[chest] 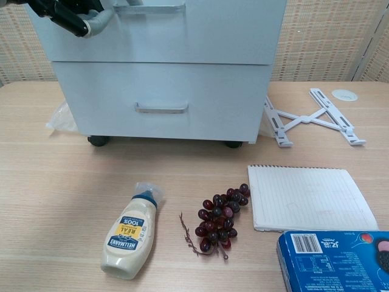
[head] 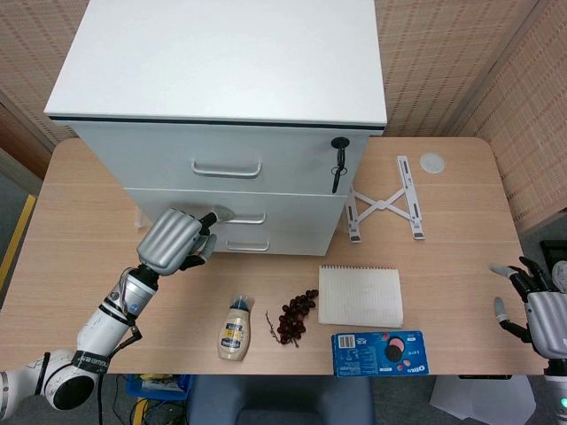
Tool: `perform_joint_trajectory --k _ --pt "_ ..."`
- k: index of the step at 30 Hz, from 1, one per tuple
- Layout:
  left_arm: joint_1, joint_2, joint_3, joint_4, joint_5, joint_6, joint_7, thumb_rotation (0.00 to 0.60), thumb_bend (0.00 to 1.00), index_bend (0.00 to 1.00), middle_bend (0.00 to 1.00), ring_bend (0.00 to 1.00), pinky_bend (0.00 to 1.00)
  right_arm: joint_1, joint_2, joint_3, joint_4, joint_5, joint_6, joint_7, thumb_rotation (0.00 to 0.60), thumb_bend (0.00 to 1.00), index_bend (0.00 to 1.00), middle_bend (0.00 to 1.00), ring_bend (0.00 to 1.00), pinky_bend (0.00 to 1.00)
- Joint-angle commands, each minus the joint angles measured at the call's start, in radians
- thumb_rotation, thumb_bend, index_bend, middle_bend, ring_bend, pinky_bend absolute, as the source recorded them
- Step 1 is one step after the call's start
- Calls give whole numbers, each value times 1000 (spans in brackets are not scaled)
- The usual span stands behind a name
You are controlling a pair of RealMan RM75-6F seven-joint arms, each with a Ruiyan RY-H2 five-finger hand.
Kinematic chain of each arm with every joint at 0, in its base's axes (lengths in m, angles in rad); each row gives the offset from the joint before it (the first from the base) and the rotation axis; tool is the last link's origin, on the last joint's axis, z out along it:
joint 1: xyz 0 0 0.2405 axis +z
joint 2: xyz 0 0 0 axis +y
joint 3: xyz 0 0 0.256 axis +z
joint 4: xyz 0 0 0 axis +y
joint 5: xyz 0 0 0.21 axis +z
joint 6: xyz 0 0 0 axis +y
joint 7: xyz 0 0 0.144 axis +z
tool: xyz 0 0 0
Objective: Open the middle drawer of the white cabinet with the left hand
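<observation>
While curled fingers are held at the middle drawer handle (head: pixel 239 215), left robot hand (head: pixel 175 241) against white cabinet (head: pixel 221 106), grip not discernible, right robot hand (head: pixel 542 314) spread, nothing held.

The left robot hand (head: pixel 175 241) has a ribbed, silver-grey metal back, its segments running like plates across the knuckles, with dark, near-black fingers (head: pixel 205 220) beneath. Its wrist is a short silver cylinder ringed by black bands and a thin orange line. Below that the forearm is white, wrapped by a black strap with small white lettering, and a thin black cable loops beside it. A rounded white joint housing shows at the picture's lower edge.

The right robot hand (head: pixel 542 312) has the same grey plated back, dark fingers tipped with pale grey pads.
</observation>
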Motion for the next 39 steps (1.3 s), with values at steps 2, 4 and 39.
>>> perform_joint_trajectory --k 2,4,39 --pt "3 6 11 -16 -2 14 21 600 596 289 888 938 998 -2 -1 0 3 1 1 3 600 444 242 296 209 316" --pt "6 8 16 -25 -2 23 31 600 596 289 888 938 998 -2 0 1 3 2 1 5 600 444 242 296 209 316" --pt "110 93 116 -181 120 126 66 600 596 288 888 938 998 9 -2 5 13 -10 -4 17 600 444 242 297 209 316"
